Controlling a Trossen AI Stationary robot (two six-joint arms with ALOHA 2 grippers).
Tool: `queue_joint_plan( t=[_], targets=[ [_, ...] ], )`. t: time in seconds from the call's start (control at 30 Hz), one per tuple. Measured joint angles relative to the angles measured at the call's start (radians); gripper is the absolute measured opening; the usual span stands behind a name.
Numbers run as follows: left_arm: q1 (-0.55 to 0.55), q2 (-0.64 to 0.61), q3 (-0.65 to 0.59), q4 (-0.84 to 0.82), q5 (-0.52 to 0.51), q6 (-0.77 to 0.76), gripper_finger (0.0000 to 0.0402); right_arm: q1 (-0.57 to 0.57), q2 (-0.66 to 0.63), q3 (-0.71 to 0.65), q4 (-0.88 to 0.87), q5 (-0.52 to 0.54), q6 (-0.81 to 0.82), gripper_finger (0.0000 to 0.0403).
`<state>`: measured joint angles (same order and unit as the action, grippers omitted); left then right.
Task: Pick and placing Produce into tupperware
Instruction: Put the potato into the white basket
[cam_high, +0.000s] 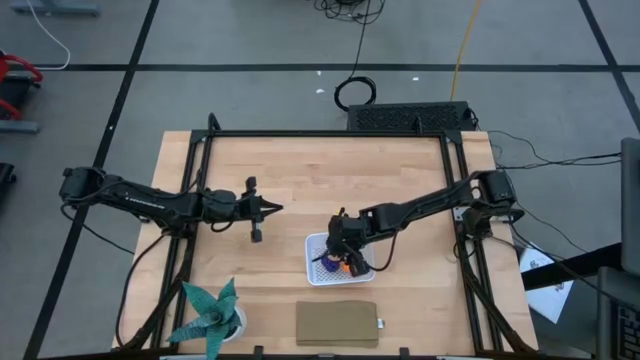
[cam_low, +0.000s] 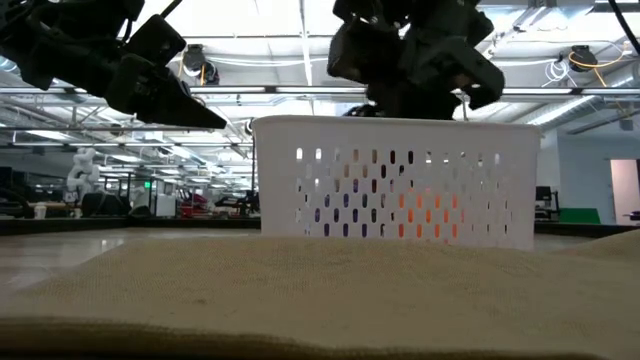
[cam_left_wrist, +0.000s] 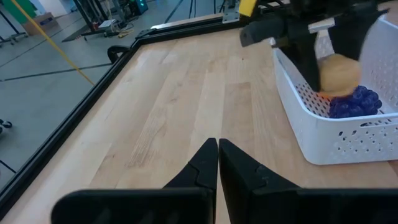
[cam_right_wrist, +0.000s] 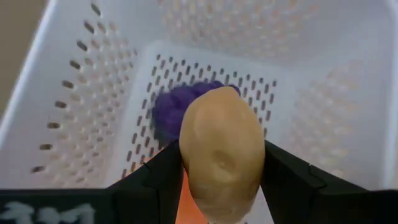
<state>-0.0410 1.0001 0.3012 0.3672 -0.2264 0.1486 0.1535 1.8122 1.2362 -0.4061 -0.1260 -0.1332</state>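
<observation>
Your right gripper clamps the tan piece between its fingers, low centre of the right wrist frame, over the tupperware. The purple piece lies on the mesh behind it, orange beside. Your left gripper hangs closed, left of centre.

The counter was pale wood with a smooth, faintly satin grain, framed in matt black metal. The tupperware looked like glossy white perforated plastic, the tan-yellow piece smooth and matt, the purple piece bumpy. The slab showed a coarse cloth-like weave.
</observation>
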Motion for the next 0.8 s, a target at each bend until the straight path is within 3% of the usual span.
queue_joint_plan(
  t=[0.8],
  targets=[
    [0.000,0.000,0.000,-0.007,0.000,-0.003,0.0019,0.017,0.028,-0.002,0.006,-0.004,-0.033,0.0196]
  ],
)
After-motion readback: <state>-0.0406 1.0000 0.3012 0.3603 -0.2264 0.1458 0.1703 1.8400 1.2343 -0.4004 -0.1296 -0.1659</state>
